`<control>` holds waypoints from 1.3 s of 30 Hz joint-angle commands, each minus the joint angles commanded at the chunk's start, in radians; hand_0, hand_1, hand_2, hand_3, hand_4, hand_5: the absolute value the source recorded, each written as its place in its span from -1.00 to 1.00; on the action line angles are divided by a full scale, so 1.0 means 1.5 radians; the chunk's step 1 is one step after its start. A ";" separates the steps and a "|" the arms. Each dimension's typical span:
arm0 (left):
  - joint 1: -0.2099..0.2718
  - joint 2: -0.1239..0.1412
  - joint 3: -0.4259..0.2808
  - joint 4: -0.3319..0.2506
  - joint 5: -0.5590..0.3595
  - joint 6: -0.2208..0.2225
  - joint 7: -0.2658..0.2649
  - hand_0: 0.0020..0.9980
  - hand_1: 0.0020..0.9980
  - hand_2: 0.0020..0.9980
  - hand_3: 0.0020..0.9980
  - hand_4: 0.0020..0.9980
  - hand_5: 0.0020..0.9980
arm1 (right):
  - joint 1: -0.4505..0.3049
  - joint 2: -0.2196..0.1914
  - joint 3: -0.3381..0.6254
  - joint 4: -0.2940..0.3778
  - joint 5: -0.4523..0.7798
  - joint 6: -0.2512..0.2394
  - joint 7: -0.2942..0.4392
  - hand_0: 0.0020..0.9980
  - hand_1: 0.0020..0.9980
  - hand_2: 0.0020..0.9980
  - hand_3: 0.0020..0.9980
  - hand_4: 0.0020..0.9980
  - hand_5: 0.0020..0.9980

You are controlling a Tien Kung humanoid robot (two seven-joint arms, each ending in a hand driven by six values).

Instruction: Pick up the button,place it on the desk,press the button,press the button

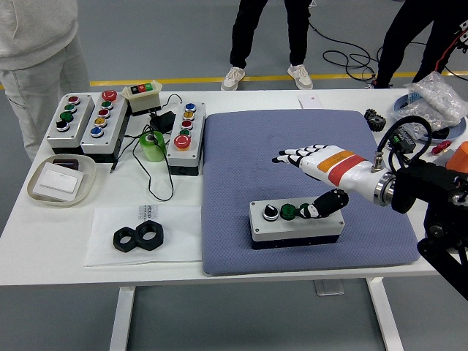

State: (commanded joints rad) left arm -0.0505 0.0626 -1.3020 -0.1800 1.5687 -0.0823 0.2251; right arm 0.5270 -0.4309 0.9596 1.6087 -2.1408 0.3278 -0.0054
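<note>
Hovering over the blue mat toward the tabletop's right edge, the right hand [314, 164] holds nothing, fingers spread, thumb lowered onto the button box [296, 221], which lies lengthwise beneath it, parallel to the near edge.

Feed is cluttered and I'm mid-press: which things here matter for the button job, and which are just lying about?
In the job:
button box on the blue mat
right hand, thumb down at the box's right end

Lying about:
three other button boxes
green tape roll
two black nuts
tray
black gear
plastic bag
</note>
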 joint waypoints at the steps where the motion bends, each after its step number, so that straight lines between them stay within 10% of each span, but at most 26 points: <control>1: 0.000 0.000 0.000 0.000 -0.001 0.000 0.000 0.50 0.83 0.93 0.69 0.13 1.00 | -0.002 -0.004 0.006 0.008 0.001 -0.005 -0.005 0.83 0.85 0.93 1.00 0.78 -0.46; 2: 0.001 0.000 0.001 0.000 -0.002 0.001 0.000 0.50 0.83 0.93 0.69 0.12 1.00 | -0.005 -0.010 0.013 0.018 0.000 -0.012 -0.011 0.34 0.28 0.20 0.70 0.35 -1.00; 7: 0.002 0.000 0.002 0.000 -0.010 0.002 0.000 0.50 0.83 0.93 0.69 0.12 1.00 | -0.019 -0.053 0.037 0.062 -0.002 -0.050 -0.037 0.34 0.28 0.20 0.70 0.35 -1.00; 8: 0.002 0.000 0.002 0.000 -0.010 0.002 0.000 0.50 0.83 0.93 0.69 0.12 1.00 | -0.020 -0.056 0.038 0.065 -0.002 -0.051 -0.038 -0.06 -0.13 -0.08 0.63 0.23 -1.00; 13: 0.003 0.001 0.007 0.000 -0.023 0.003 -0.002 0.50 0.83 0.93 0.69 0.12 1.00 | -0.039 -0.105 0.049 0.092 -0.011 -0.018 -0.034 -0.06 -0.13 -0.08 0.63 0.23 -1.00; 14: 0.003 0.001 0.008 0.000 -0.024 0.004 -0.002 0.50 0.83 0.93 0.69 0.12 1.00 | -0.040 -0.109 0.049 0.094 -0.013 -0.016 -0.033 -0.47 -0.50 -0.36 0.65 0.04 -1.00; 32: 0.001 0.012 0.015 0.000 -0.051 0.009 -0.005 0.50 0.83 0.93 0.69 0.13 1.00 | -0.015 -0.383 0.039 0.114 -0.034 0.108 0.017 -0.55 -0.84 -0.73 0.48 -0.10 -1.00; 39: 0.003 0.017 0.008 0.000 -0.045 0.009 -0.004 0.50 0.83 0.93 0.69 0.12 1.00 | -0.002 -0.420 0.009 0.114 -0.044 0.144 0.028 -0.58 -0.87 -0.76 0.47 -0.13 -1.00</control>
State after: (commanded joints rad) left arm -0.0462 0.0886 -1.2904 -0.1800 1.5012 -0.0687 0.2186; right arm 0.5238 -1.0613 0.9737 1.7790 -2.2073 0.5443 0.0361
